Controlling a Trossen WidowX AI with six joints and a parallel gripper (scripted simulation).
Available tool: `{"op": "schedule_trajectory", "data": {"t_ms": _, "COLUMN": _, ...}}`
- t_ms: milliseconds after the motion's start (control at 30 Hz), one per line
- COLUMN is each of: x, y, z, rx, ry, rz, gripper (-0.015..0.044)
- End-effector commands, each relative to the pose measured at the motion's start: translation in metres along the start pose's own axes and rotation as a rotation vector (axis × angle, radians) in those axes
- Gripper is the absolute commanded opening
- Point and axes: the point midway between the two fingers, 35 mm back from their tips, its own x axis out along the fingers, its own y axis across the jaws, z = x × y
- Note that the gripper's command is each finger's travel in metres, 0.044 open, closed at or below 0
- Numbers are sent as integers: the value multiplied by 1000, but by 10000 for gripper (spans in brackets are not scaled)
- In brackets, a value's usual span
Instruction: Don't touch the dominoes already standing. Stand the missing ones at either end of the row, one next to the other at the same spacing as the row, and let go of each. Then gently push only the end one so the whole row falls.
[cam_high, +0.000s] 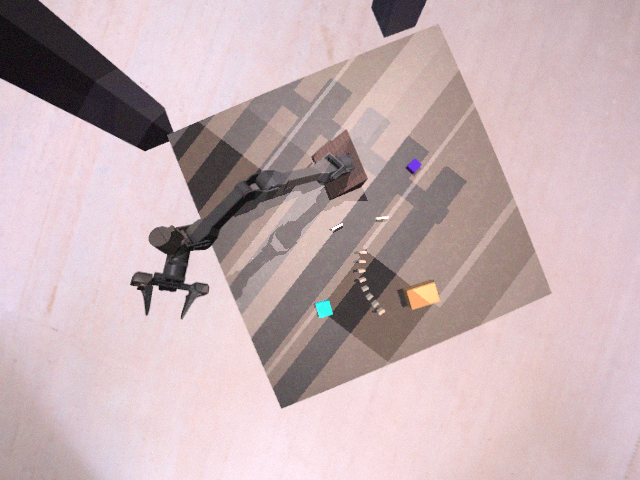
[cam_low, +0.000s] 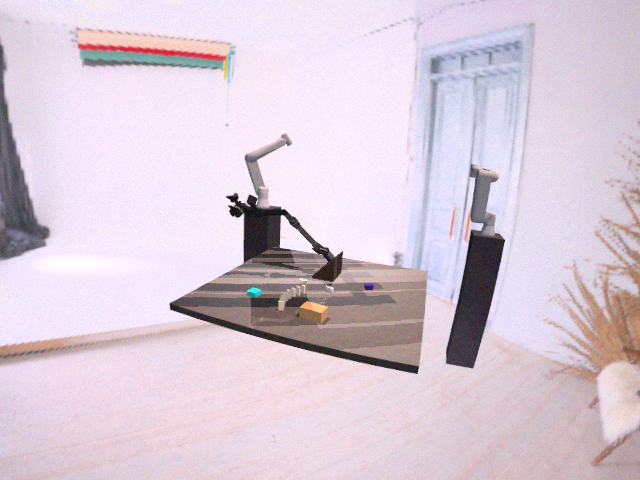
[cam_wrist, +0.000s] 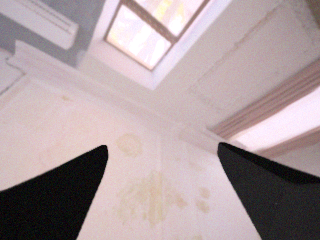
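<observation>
The claw is held beyond the table's left edge in the top view, opened wide, with nothing gripped. Nearer the lower edge, the curved domino row is flanked by a cyan block and an orange block (room is left between). Two loose dominoes are seen farther from that edge.

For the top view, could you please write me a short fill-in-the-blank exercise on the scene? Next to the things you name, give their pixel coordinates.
The small cube (cam_high: 414, 165) (cam_low: 368, 286) beyond the loose dominoes is coloured ____.
The orange block (cam_high: 422, 295) (cam_low: 313, 312) and the ____ block lie on opposite sides of the domino row (cam_high: 365, 288) (cam_low: 292, 294).
The number of loose dominoes (cam_high: 382, 218) (cam_high: 337, 226) (cam_low: 329, 288) away from the row is ____.
The jaws (cam_high: 164, 316) stand ____, with nothing between them.

Missing words: purple; cyan; two; open
</observation>
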Motion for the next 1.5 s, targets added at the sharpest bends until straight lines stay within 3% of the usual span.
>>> {"op": "schedule_trajectory", "data": {"t_ms": 0, "x": 0, "y": -1, "z": 1, "rx": 6, "ry": -5, "rz": 0, "gripper": 426}}
{"op": "schedule_trajectory", "data": {"t_ms": 333, "x": 17, "y": -117, "z": 58, "rx": 264, "ry": -300, "rz": -102, "gripper": 440}}
{"op": "schedule_trajectory", "data": {"t_ms": 700, "x": -14, "y": -301, "z": 50, "rx": 361, "ry": -616, "rz": -519, "gripper": 440}}
{"op": "schedule_trajectory", "data": {"t_ms": 1100, "x": -133, "y": -464, "z": -31, "rx": 138, "ry": -757, "rz": -1208, "gripper": 440}}
{"op": "schedule_trajectory", "data": {"t_ms": 1467, "x": -289, "y": -506, "z": -103, "rx": -462, "ry": -558, "rz": -1867, "gripper": 440}}
